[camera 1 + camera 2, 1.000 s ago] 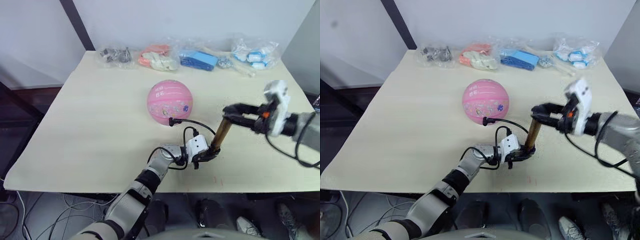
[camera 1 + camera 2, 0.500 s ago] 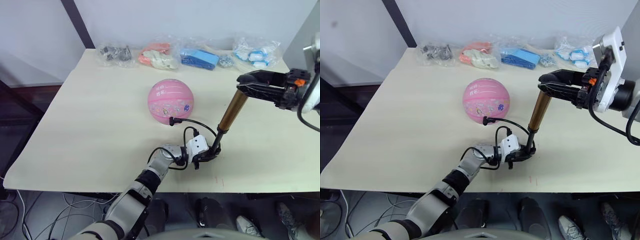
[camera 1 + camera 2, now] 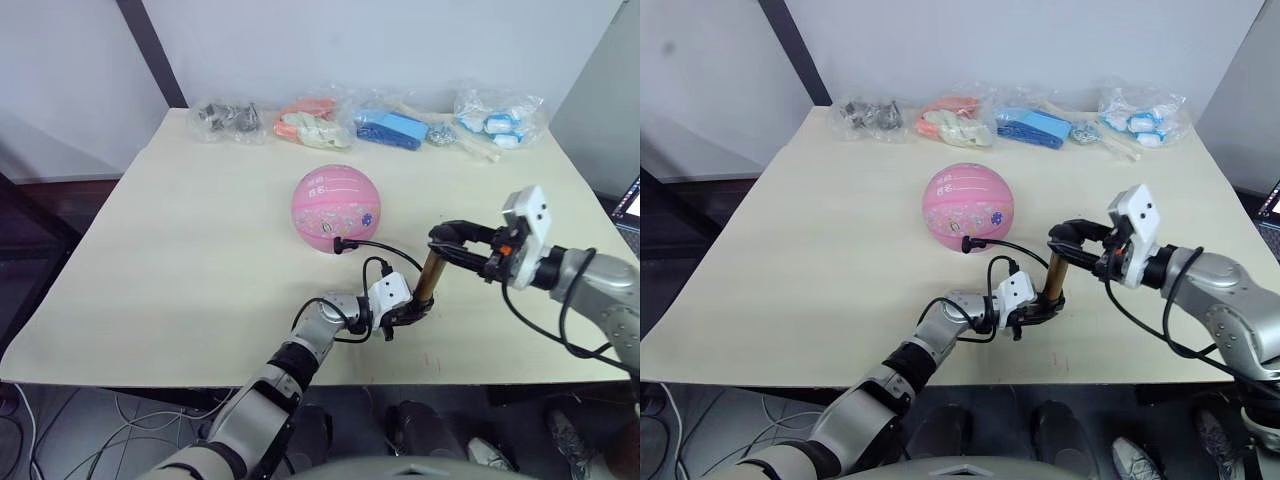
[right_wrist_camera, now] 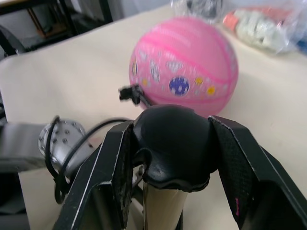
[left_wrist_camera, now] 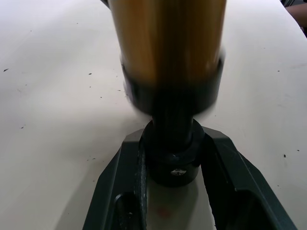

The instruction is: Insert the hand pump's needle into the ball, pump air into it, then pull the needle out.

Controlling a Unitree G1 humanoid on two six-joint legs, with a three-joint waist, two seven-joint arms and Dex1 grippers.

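So on the light wooden table [image 3: 180,250], the left gripper [image 3: 405,314] sits near the front edge, low on the tabletop, with its two black fingers [image 5: 125,191] clamped on the black end cap [image 5: 173,163] at the bottom of the hand pump [image 3: 430,277]. The pump stands nearly upright from there, leaning a bit to the right, gold-bronze barrel showing between the two grippers. Farther back and a little left of the pump is the pink ball [image 3: 338,208], sitting round on the table around the middle. The thin black hose [image 3: 385,248] loops from the pump's base up to the near side of the ball, where its black fitting touches the rubber; can't make out the needle itself. On the right, the right gripper [image 3: 450,240] comes in from the side and has its fingers [image 4: 235,163] closed around the black T-handle [image 4: 175,146] on top of the pump. Along the far edge there's a row of clear plastic bags [image 3: 400,120] with small parts in them.
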